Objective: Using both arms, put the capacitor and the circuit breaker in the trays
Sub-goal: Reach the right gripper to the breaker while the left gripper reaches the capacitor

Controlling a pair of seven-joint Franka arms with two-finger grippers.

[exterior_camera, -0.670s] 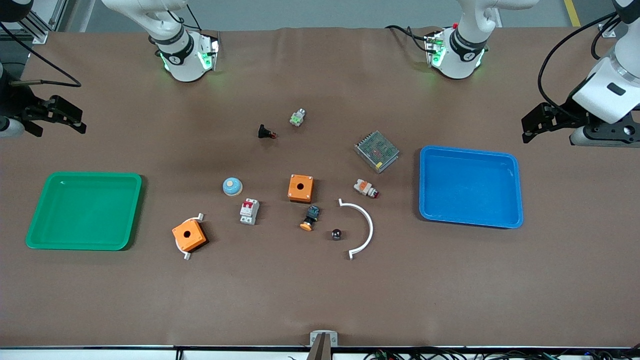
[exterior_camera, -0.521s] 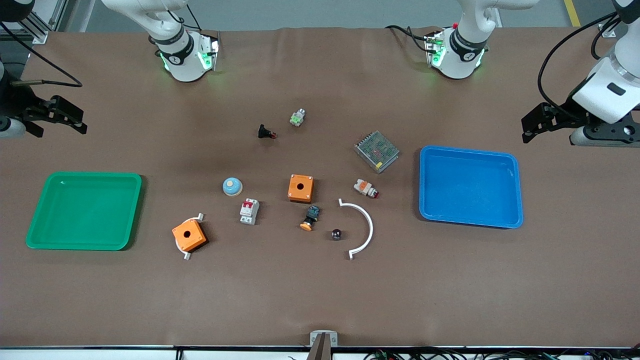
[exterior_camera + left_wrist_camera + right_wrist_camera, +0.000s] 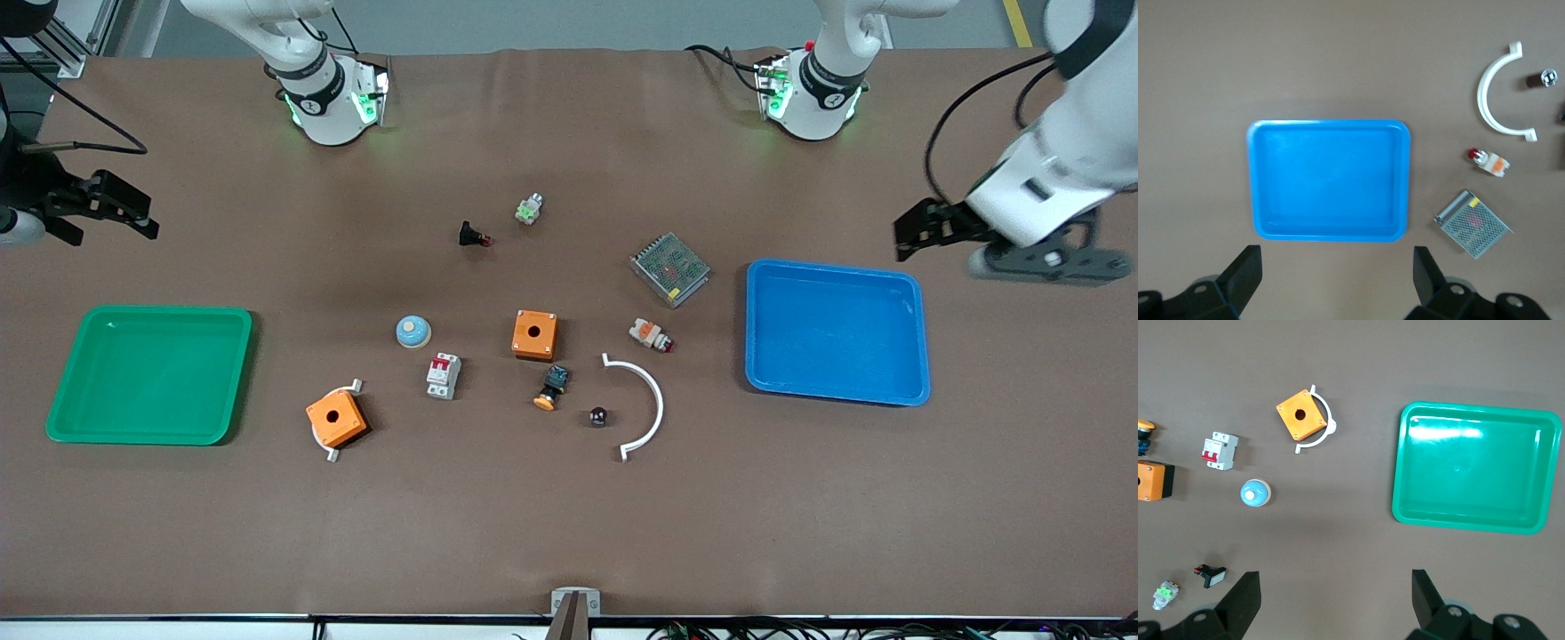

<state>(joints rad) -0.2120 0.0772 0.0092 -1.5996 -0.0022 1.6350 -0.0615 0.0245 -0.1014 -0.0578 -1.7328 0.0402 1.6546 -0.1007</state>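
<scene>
The tiny black capacitor (image 3: 597,416) with its shiny top is lying on the brown table mat (image 3: 569,533), just beside the white curved strip (image 3: 647,407); the white red-levered circuit breaker (image 3: 443,375) is sitting well apart from that strip, in the front and right wrist views (image 3: 1220,451). Left gripper (image 3: 916,229) and right gripper (image 3: 116,207) are hanging spread apart, empty, over bare mat.

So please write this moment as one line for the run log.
left gripper: open, above table beside blue tray | right gripper: open, waiting | capacitor, circuit breaker: on table
</scene>
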